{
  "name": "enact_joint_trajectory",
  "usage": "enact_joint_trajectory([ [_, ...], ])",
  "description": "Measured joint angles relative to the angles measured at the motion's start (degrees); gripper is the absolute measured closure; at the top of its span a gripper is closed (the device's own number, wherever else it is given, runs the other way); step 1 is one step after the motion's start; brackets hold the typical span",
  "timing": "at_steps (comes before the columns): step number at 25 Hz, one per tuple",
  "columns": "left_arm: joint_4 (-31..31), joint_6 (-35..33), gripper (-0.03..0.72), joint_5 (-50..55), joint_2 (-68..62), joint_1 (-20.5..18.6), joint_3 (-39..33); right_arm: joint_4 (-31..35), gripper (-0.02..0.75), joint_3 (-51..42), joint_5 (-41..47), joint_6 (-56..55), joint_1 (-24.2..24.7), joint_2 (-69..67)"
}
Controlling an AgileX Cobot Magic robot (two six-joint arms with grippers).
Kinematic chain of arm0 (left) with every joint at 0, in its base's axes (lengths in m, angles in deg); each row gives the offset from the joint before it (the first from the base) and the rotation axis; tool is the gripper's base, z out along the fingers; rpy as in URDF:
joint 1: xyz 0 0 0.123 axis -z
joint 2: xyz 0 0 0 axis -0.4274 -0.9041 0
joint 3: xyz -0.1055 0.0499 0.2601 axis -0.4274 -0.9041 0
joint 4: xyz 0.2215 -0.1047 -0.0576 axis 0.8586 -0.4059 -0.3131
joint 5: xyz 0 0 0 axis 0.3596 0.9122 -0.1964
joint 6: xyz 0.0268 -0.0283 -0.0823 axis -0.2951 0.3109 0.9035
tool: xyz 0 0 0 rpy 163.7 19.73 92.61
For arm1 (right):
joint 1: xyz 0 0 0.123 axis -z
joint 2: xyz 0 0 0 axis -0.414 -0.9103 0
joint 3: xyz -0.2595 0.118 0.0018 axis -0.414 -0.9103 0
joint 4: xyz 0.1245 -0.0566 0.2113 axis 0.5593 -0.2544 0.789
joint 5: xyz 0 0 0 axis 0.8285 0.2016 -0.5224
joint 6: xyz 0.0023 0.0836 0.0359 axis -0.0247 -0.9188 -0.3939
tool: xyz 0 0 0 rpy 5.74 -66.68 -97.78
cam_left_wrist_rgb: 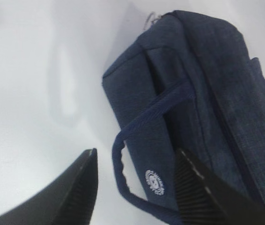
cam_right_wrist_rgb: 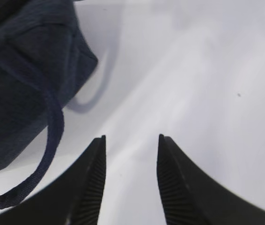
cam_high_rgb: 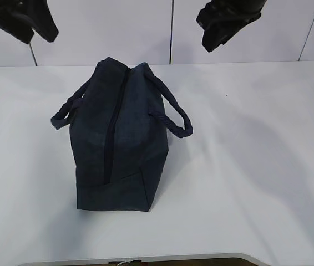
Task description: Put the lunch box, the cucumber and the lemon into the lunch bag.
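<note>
- lunch bag (cam_high_rgb: 118,144) is standing upright on the white table (cam_high_rgb: 257,166), left of centre in the exterior view, narrow end facing the camera.
- zipper (cam_high_rgb: 114,122) is running along the top ridge and is looking closed along the stretch that shows.
- one handle (cam_high_rgb: 171,113) is drooping off the bag's right side, the other handle (cam_high_rgb: 68,111) is hanging off the left.
- left gripper (cam_left_wrist_rgb: 135,187) is hanging above the table with fingers apart and nothing between them; in the left wrist view the handle loop (cam_left_wrist_rgb: 123,159) is showing through the gap but well below it, not touching.
- that same view is showing a small white round logo (cam_left_wrist_rgb: 154,182) on the bag's side panel and a metal ring pull (cam_left_wrist_rgb: 151,18) at the far end of the top.
- right gripper (cam_right_wrist_rgb: 131,183) is also sitting with fingers apart and empty, over bare table just right of the bag; the bag corner and its handle are filling the left of the right wrist view.
- in the exterior view both arms are up at the top edge, clear of the bag.
- lunch box, cucumber and lemon aren't showing in any view.
</note>
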Motion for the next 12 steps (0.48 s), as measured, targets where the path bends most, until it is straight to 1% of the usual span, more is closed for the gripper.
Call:
enact_joint_trajectory([
  [3,2.0,1.1,0.309,0.3,2.3,0.0,-0.3,-2.4,0.437,0.1,0.2,-5.6,0.0,1.2],
  [5,2.4,1.4,0.316,0.3,4.3,0.0,-1.9,-4.3,0.437,0.1,0.3,-9.6,0.0,2.4],
  [8,2.4,1.5,0.339,0.4,8.0,0.0,-6.5,-6.9,0.437,-1.3,0.3,-13.9,0.0,6.1],
  [12,2.6,1.6,0.37,0.6,14.3,0.0,-12.9,-7.5,0.437,-6.7,0.4,-16.7,0.0,13.9],
])
